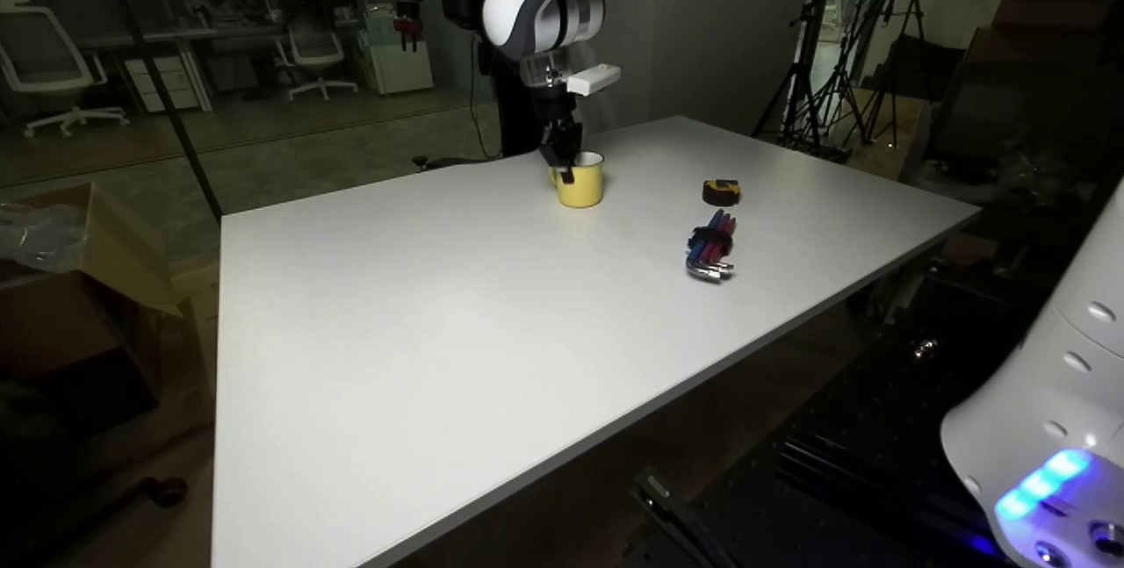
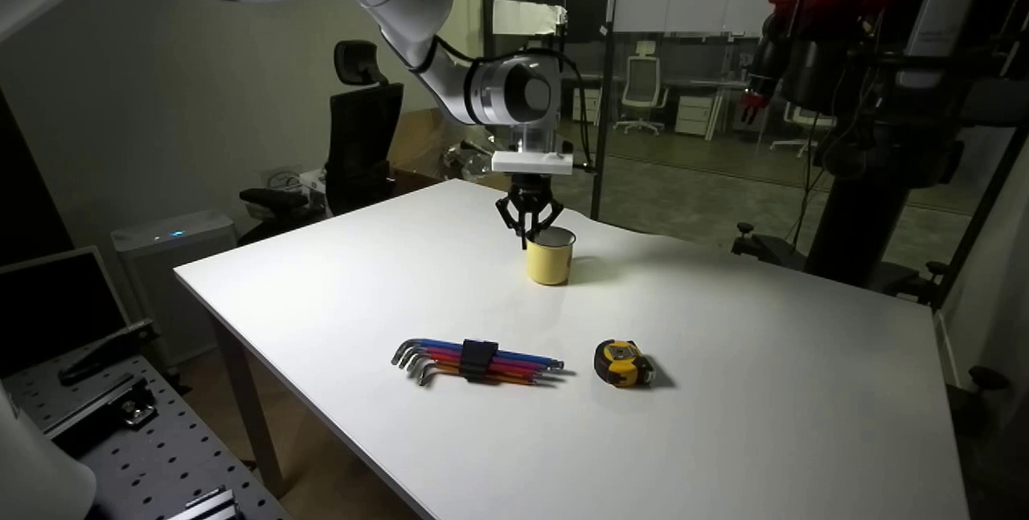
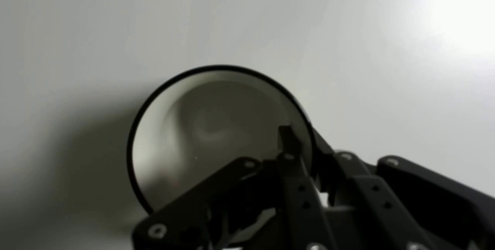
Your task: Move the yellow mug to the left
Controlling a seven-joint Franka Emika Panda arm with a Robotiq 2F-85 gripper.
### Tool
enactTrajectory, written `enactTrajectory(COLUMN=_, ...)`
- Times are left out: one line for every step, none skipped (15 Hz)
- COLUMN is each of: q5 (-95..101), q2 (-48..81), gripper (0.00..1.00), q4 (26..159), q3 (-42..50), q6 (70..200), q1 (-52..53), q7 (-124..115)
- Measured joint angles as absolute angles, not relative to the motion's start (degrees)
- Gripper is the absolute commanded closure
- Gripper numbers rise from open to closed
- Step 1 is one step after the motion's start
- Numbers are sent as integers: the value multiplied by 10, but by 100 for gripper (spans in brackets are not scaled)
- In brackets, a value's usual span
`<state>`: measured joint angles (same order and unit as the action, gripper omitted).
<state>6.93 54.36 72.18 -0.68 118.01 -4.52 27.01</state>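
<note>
Gripper (image 3: 305, 142) pinching the yellow mug (image 2: 550, 264) — white table (image 2: 748, 423) beneath, office chairs (image 1: 44, 50) beyond.

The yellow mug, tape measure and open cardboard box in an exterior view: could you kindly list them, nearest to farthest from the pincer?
1. Yellow mug: directly at the pincer.
2. Tape measure: on the table, right of the mug.
3. Open cardboard box: past the table's left edge.

In the wrist view, glare (image 3: 470, 12) whitens the surface (image 3: 386, 80) up and right of the fingers (image 3: 294, 176); a dark, blurred shadow (image 3: 94, 165) spreads left of them. In both exterior views the room (image 2: 691, 182) beyond the fingers is dim, while the surface around them is brightly lit.
</note>
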Motion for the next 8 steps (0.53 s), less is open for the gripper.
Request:
enactTrajectory(q5=70, q2=545, gripper=97, q4=720, q3=-7, q6=1180, q1=-41, q7=270)
enactTrajectory(q5=73, q2=546, gripper=97, q4=717, q3=-7, q6=1180, q1=-35, q7=269)
enactTrajectory(q5=77, q2=548, gripper=97, q4=714, q3=-8, q6=1179, q1=-28, q7=267)
enactTrajectory(q5=81, q2=551, gripper=97, q4=711, q3=-8, q6=1178, q1=-20, q7=264)
enactTrajectory(q5=83, q2=553, gripper=97, q4=707, q3=-8, q6=1176, q1=-11, q7=259)
enactTrajectory(q5=85, q2=555, gripper=97, q4=703, q3=-8, q6=1174, q1=-2, q7=255)
enactTrajectory(q5=87, q2=558, gripper=97, q4=699, q3=-9, q6=1172, q1=7, q7=250)
enactTrajectory(q5=88, q2=560, gripper=97, q4=695, q3=-10, q6=1171, q1=15, q7=246)
